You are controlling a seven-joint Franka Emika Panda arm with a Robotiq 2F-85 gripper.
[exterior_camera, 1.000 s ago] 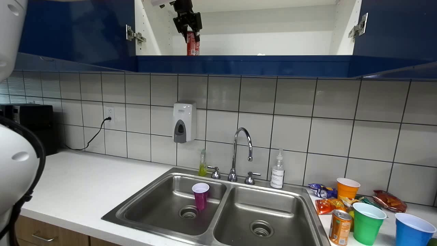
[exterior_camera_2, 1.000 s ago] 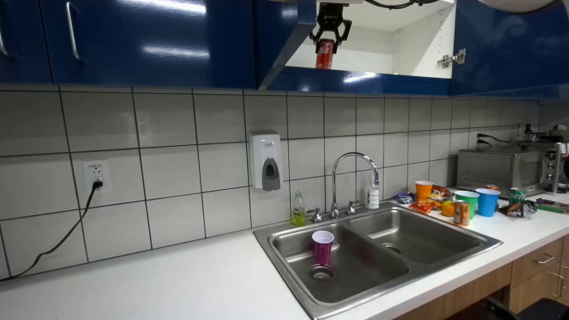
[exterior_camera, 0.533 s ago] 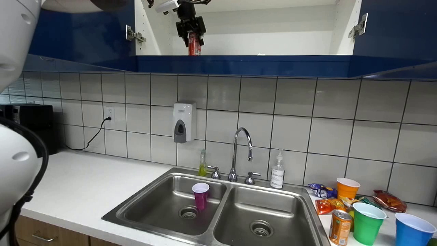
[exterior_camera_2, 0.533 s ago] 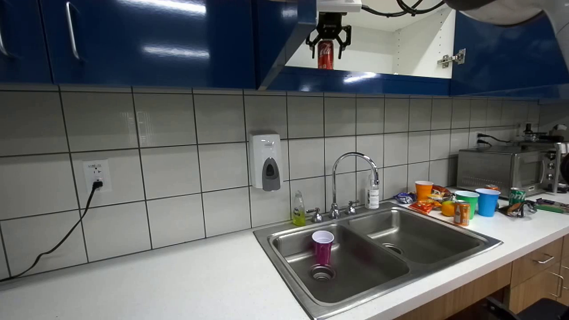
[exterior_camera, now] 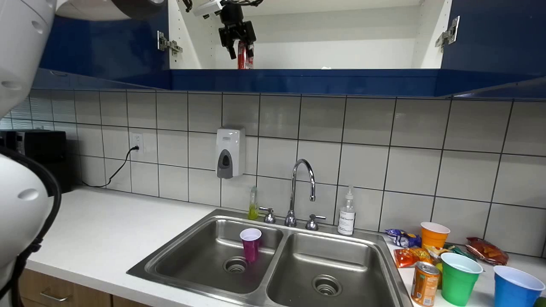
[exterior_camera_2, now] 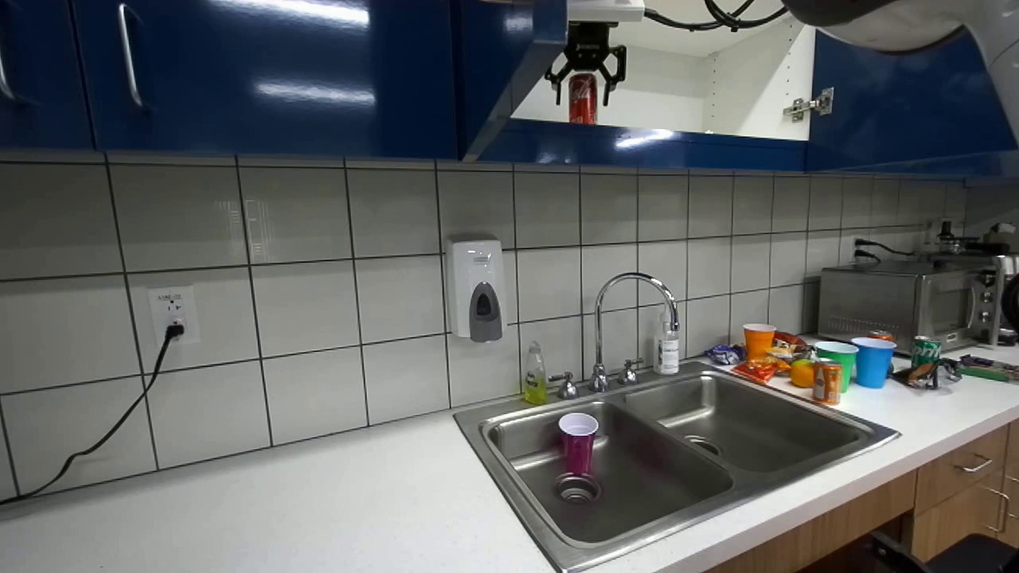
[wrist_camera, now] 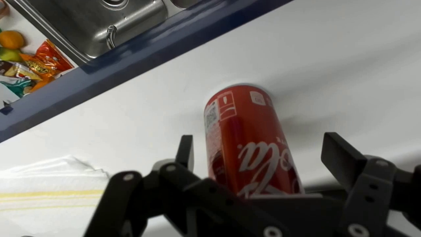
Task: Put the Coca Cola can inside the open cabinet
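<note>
- Standing upright on the floor of the open cabinet (exterior_camera: 332, 53) — that's where the Coca Cola can (wrist_camera: 250, 125) is, with a strip of pale floor between it and the blue front lip (wrist_camera: 141, 59).
- The gripper (exterior_camera_2: 582, 99) is spread wide around it: fingers (wrist_camera: 340, 158) either side, a visible gap between each one and the can, so nothing's being held.
- Can't tell if the palm touches the can's top, because the gripper hides that end in the wrist view.
- Step in hand, my read: the release. Placing looks basically done, and what's left is getting the arm out without wrecking it.
- Next move: I'd go straight up first, nice and slow, until the fingertips are above the can's top — then back out. Any sideways drift at this height would probably clip the can, and it could tip or slide.
- Mind the exit too: in an exterior view the door (exterior_camera_2: 509, 68) hangs just beside the gripper, so I'd keep the pull-back lined up with the opening.
- There's also a striped cloth (wrist_camera: 52, 184), seemingly on the same floor, apart from the can. Shouldn't matter for a lift.
</note>
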